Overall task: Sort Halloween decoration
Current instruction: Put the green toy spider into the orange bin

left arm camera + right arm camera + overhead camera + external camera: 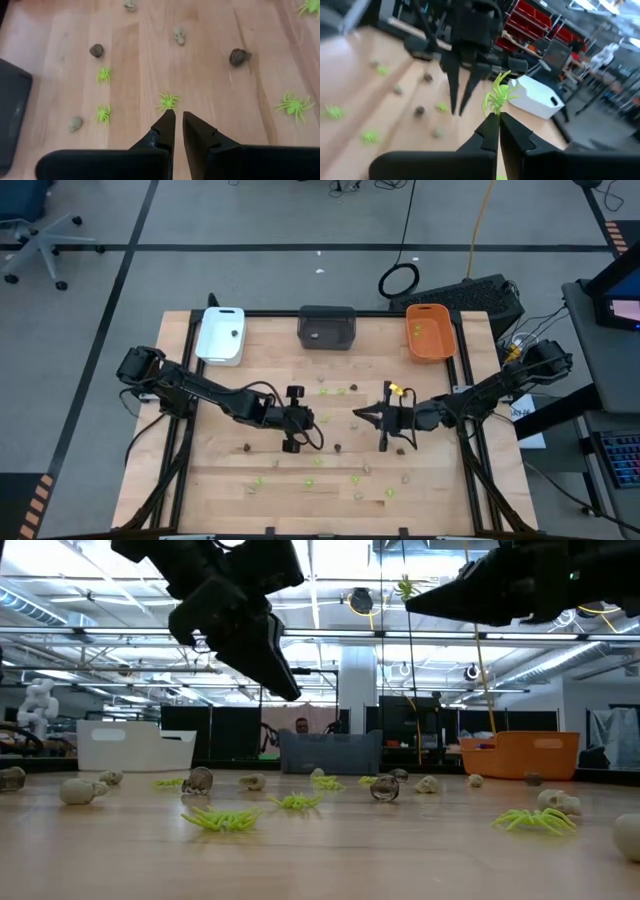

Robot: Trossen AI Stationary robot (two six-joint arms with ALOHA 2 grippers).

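Aloft, lime spider [499, 96] pinched in right pincer [496, 118]

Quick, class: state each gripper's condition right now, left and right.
Left gripper: nearly closed, holding nothing, above the table.
Right gripper: shut on a lime green spider, lifted off the table.

Lime spider [499, 95] aloft; skulls [179, 35], spiders [168, 101] strewn on wood.

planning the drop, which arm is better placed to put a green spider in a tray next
Right. The right end effector is shut on a green spider, lifted off the table. The left end effector holds nothing, nearly closed above the wood. Which tray green belongs in isn't clear.
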